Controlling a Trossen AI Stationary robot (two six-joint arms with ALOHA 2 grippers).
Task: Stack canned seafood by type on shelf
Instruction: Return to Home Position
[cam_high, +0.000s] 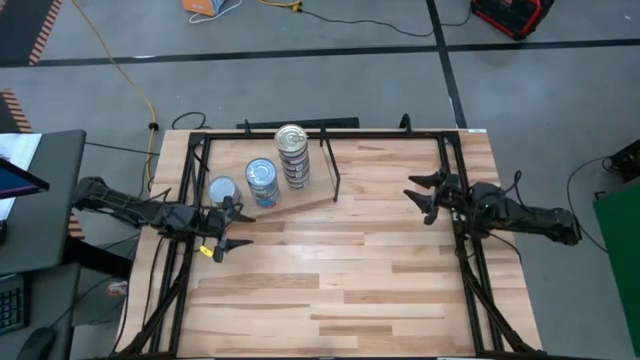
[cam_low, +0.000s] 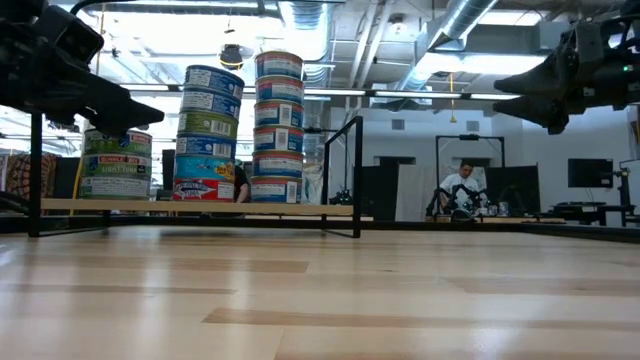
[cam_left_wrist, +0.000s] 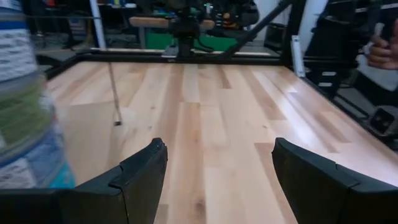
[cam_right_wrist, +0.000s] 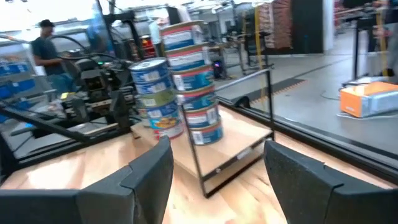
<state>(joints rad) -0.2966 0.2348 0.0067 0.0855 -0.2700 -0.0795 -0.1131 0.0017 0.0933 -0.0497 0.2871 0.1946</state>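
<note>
Pincer, left (cam_high: 238, 227): dark, two-fingered, held above the left part of the table (cam_high: 350, 270), just beside the near side of the shortest tin stack. Fingers are spread wide; nothing is gripped between them.

Pincer, right (cam_high: 420, 197): dark, two-fingered, raised over the right part of the pale butcher-block table, well apart from the shelf. Fingers are likewise spread wide and nothing is held.

Shelf (cam_high: 310, 203): light plywood rectangular board, laid on the far left part of the table, with a thin black metal rod frame (cam_high: 333, 172) upright at its right edge.

Canned seafood: small flat round tins with silver lids, mostly blue-labelled, arranged on the shelf in three upright stacks. A short stack (cam_high: 222, 188) is placed at the left, a taller stack (cam_high: 262, 182) with one green-labelled tin just right of it, and the tallest stack (cam_high: 292, 155) farther right and farther back.
</note>
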